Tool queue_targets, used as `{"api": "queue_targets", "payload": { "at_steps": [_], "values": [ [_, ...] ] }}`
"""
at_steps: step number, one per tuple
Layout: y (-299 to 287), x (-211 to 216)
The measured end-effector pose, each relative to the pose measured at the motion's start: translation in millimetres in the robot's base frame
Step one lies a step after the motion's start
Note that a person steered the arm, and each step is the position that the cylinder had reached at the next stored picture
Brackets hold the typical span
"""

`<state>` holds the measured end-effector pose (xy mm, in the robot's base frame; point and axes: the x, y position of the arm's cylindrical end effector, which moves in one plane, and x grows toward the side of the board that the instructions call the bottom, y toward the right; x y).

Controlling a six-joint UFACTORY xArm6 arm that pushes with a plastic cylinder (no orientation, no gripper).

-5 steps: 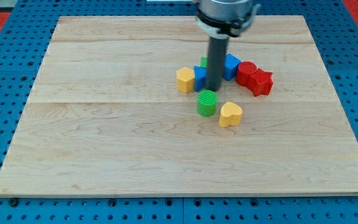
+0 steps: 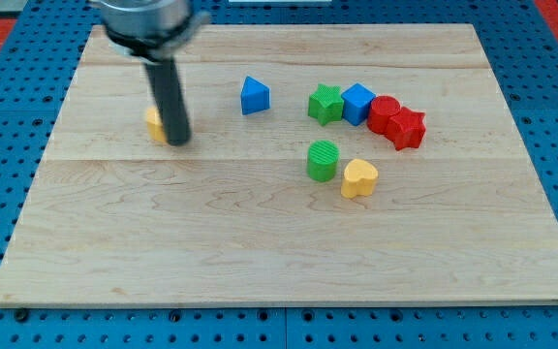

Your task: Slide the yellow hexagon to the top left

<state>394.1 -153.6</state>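
Observation:
The yellow hexagon (image 2: 153,124) lies in the left half of the wooden board (image 2: 279,242), mostly hidden behind my rod. My tip (image 2: 179,142) rests on the board, touching the hexagon's right side. A blue triangle block (image 2: 254,96) sits to the right of the rod, apart from it.
A green star (image 2: 325,103), a blue block (image 2: 358,103), a red cylinder (image 2: 384,112) and a red star (image 2: 408,128) form a row at the upper right. A green cylinder (image 2: 323,160) and a yellow heart (image 2: 358,178) lie below them.
My tip swept left from the cluster to the board's left half. The yellow hexagon moved left with it. The blue triangle moved left and up, away from the cluster.

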Motion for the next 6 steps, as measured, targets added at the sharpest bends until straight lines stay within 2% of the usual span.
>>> {"api": "queue_targets", "payload": {
  "at_steps": [1, 2, 3, 5, 6],
  "values": [
    [-49.5, -37.8],
    [-53.9, -13.1],
    [-89.7, -17.1],
    [-71.7, -115.5],
    [-59.1, -101.0]
  ]
}}
